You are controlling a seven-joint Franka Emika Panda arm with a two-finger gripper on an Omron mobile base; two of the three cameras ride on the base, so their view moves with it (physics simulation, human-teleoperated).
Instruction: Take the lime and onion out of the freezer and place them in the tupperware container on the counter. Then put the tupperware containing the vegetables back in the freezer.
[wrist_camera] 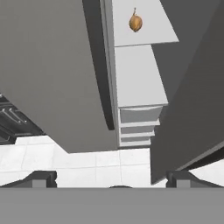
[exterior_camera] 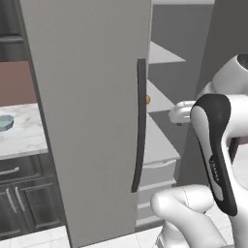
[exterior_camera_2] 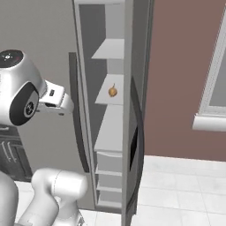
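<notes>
The freezer [exterior_camera: 92, 121] stands partly open, its grey door and long dark handle [exterior_camera: 139, 126] close in front of me. An orange-yellow onion [exterior_camera_2: 113, 91] sits on a pale inner shelf, seen again in the hand view as the onion [wrist_camera: 136, 22] near the top. From the left base view only a sliver of the onion [exterior_camera: 147, 99] peeks past the door edge. The lime is out of view. A pale blue tupperware container [exterior_camera: 5, 122] rests on the marble counter [exterior_camera: 22, 138] at far left. My gripper [wrist_camera: 113, 181] is open and holds nothing, well short of the shelves.
Pale drawers [exterior_camera_2: 109, 163] sit under the shelves. A second dark door panel [exterior_camera_2: 136, 145] stands at the right of the opening. Dark cabinets with silver handles [exterior_camera: 14, 198] lie under the counter. White floor tiles [exterior_camera_2: 176, 190] stretch away to the right.
</notes>
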